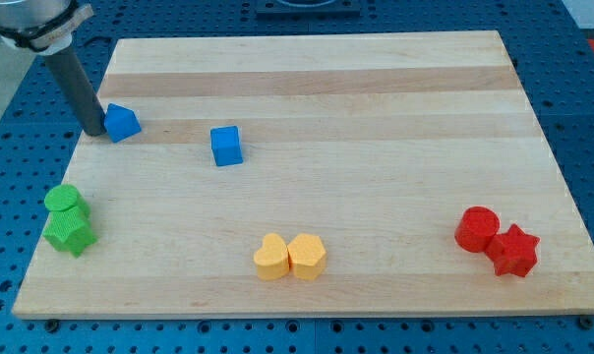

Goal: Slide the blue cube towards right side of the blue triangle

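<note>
- The wooden board fills most of the view and lies on a blue perforated table; its middle and far right part carry no blocks.
- My rod comes down from the far left corner, and my tip stands on the board, touching or almost touching the left face of the blue triangle. The rod has no jaws, so there is nothing to open or close; it can only push.
- The blue cube lies to the right of the blue triangle and a little nearer, apart from it, with bare wood between them.
- I judge that my tip is on the wrong side for this task: to bring the cube closer to the triangle's right side, it should go around and push the cube from its right face.
- The other blocks sit in pairs along the near edge, away from the path: two green blocks at the left, two yellow blocks in the middle, two red blocks at the right.
</note>
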Robot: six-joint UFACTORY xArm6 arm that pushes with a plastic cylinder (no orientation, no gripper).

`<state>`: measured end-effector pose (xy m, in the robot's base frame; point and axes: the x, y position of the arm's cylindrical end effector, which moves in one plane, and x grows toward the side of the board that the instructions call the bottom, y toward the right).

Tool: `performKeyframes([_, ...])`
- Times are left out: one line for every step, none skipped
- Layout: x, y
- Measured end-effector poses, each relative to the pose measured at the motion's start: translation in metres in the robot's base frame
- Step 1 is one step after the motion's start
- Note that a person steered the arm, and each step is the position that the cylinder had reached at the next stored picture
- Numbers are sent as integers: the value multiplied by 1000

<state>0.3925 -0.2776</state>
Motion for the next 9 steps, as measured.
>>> performKeyframes([23, 32])
performKeyframes([25, 91])
performKeyframes([30, 147])
performKeyframes([57, 199])
performKeyframes([87, 246])
performKeyframes([83, 272])
performKeyframes([68, 267])
performKeyframes([48, 256])
performKeyframes([42, 227])
